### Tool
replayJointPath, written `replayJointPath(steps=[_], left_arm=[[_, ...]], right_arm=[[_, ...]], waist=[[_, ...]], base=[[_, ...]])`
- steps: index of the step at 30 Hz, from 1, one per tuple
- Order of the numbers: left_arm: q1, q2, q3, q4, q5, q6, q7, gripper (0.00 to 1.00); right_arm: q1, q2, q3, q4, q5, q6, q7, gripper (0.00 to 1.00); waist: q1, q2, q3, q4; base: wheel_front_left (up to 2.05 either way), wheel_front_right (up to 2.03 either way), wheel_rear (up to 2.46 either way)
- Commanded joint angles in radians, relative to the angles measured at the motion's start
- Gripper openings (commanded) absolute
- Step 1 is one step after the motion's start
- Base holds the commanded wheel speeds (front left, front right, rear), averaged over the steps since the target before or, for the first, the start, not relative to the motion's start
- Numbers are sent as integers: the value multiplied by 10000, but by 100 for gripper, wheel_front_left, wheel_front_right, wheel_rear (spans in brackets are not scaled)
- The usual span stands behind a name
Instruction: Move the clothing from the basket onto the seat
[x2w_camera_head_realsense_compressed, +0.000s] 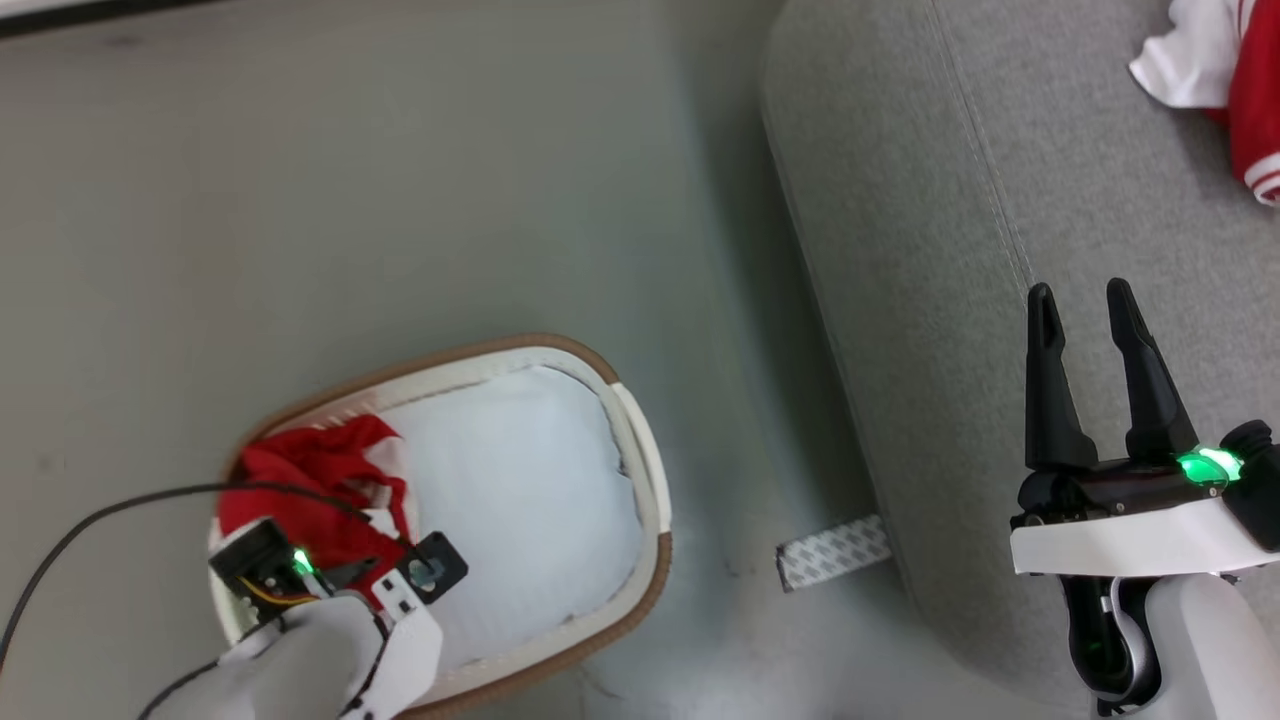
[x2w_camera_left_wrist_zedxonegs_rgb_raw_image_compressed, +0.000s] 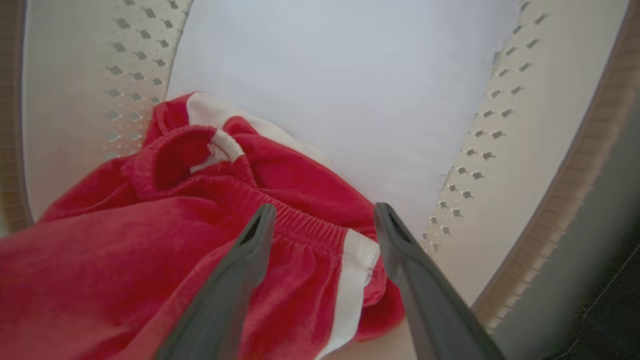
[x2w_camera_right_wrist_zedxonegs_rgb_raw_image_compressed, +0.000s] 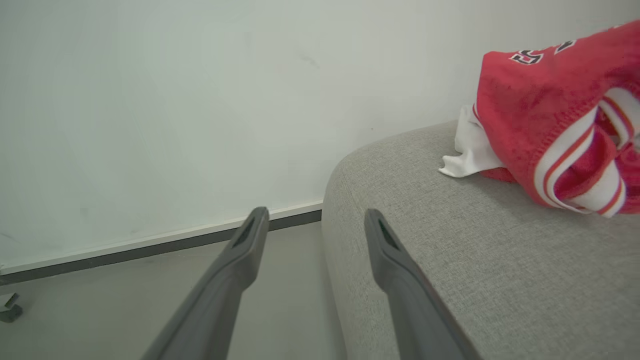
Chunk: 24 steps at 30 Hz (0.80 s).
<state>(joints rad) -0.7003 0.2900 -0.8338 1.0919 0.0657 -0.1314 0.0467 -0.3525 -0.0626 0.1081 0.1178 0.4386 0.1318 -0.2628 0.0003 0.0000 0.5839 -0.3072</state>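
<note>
Head view, halfway: we are holding the left gripper (x2w_camera_left_wrist_zedxonegs_rgb_raw_image_compressed: 322, 220) wide over red shorts (x2w_camera_left_wrist_zedxonegs_rgb_raw_image_compressed: 150, 250) in the basket (x2w_camera_head_realsense_compressed: 645, 450), right gripper (x2w_camera_head_realsense_compressed: 1082, 300) wide and empty, one jersey (x2w_camera_right_wrist_zedxonegs_rgb_raw_image_compressed: 540, 110) already on the seat (x2w_camera_head_realsense_compressed: 930, 260).

The floor (x2w_camera_head_realsense_compressed: 350, 180) is smooth and pale grey-green, with a few faint scuffs. A short white strip (x2w_camera_head_realsense_compressed: 833, 550) with a fine dotted grey pattern lies flat on it, slightly askew. Farther back a plain white wall (x2w_camera_right_wrist_zedxonegs_rgb_raw_image_compressed: 175, 100) meets the floor at a white skirting board (x2w_camera_right_wrist_zedxonegs_rgb_raw_image_compressed: 200, 231) with a dark band under it. By the wall sits a small grey object (x2w_camera_right_wrist_zedxonegs_rgb_raw_image_compressed: 10, 310), too cut off to identify.
</note>
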Motion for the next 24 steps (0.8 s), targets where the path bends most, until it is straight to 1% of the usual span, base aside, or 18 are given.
replayJointPath(steps=[1,5,8,15,21,23,24], left_arm=[[-247,80,-226,224,172,20,186,100],[-723,97,-735,822,90,20,644,100],[-1146,254,-927,1116,-23,21,813,100],[-1825,480,-926,1496,-264,19,1433,100],[-1928,299,-768,1606,-618,60,1833,100],[-1851,183,-728,1627,-706,79,2020,36],[-1837,139,-700,1578,-758,111,1994,0]], right_arm=[[-197,54,25,-61,78,-22,-27,100],[-241,112,76,-58,193,-22,-27,100],[-361,129,161,-104,276,-22,-17,100],[-495,134,352,-179,732,-22,-17,100],[-524,135,378,-150,872,-22,-17,100],[-537,135,357,-126,873,-22,-17,100],[-541,135,347,-117,867,-22,-17,100]], waist=[[-3,0,534,-466],[-3,0,932,-741],[-3,0,1310,-973],[-3,0,1993,-1351],[-3,0,2250,-1474],[-3,0,2255,-1471],[-3,0,2250,-1462]], base=[[0,0,0],[0,0,0],[0,0,0],[0,0,0],[0,0,0],[0,0,0],[0,0,0]])
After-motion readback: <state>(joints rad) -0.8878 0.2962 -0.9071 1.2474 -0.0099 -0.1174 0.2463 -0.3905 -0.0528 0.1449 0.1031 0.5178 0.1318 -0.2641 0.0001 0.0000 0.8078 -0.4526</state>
